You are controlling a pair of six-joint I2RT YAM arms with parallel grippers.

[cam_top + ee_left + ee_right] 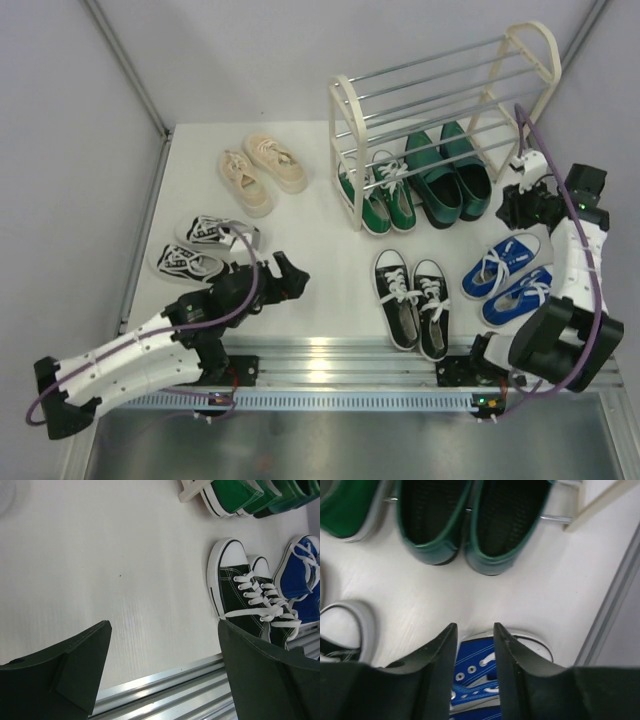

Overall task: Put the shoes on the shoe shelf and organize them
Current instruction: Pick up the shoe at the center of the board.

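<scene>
Top external view: the left arm lies low, stretched forward and to the right from its base. The left hand [287, 279] hangs over the bare tabletop [320, 235], well in front of the shoe shelf [348, 140] and off its left end. Its wrist camera shows the two fingers spread wide with nothing between them, only white surface below.

The right arm is folded. Its elbow is down near the base, and the forearm reaches up toward the right end of the shelf. The right hand [520, 205] points downward just in front of that end. In the right wrist view its fingers stand a narrow gap apart and grip nothing. The blue sneakers [508, 278] show through the gap beneath them, apart from the fingertips.

The green sneakers [382, 200] and the dark green loafers [450, 175] sit side by side on the lowest rods of the shelf. The sneakers are at its left half and the loafers at its right, and both pairs stick out in front. The other four pairs are off the shelf:
- The black sneakers [412, 300] stand in front of the middle of the shelf.
- The blue pair stands in front of its right end.
- The cream sneakers [262, 172] lie to the left of the shelf.
- The striped sneakers [200, 248] lie farther left of the shelf and nearer the arms, close behind the left forearm.
</scene>
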